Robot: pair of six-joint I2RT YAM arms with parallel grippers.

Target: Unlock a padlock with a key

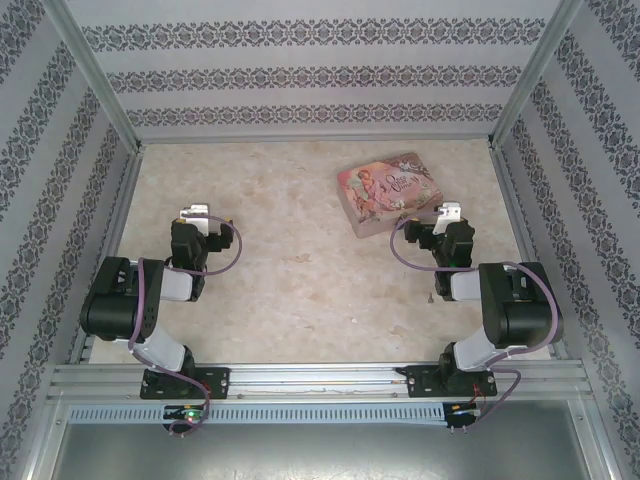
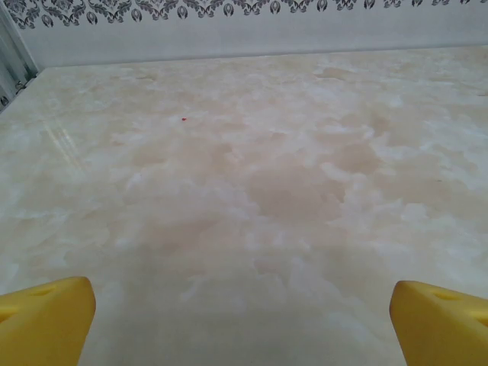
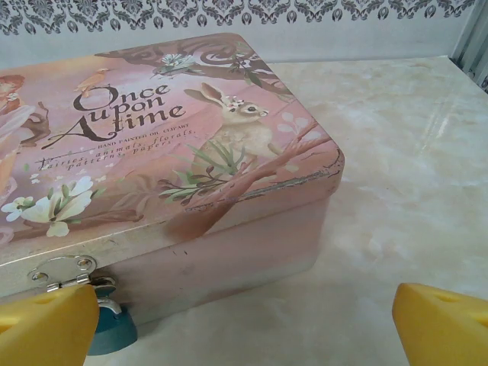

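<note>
The padlock (image 3: 112,330) is tiny, with a teal-blue body and a thin silver shackle. It hangs from the silver hasp (image 3: 64,270) on the near side of a pink illustrated tin (image 3: 160,145). My right gripper (image 3: 244,335) is open just in front of that tin side. Its left yellow finger (image 3: 46,328) covers part of the padlock and the right finger (image 3: 442,324) stands over bare table. My left gripper (image 2: 242,328) is open too, with nothing between its yellow fingers (image 2: 42,320). From above, the left gripper (image 1: 198,216) is mid-left and the right gripper (image 1: 446,215) is beside the tin (image 1: 390,193).
The marble-patterned table (image 1: 290,280) is walled in by patterned panels on the back, left and right. The tin lies at the back right, with bare table between it and the right wall. Both arm bases stand on the metal rail (image 1: 320,380) at the near edge.
</note>
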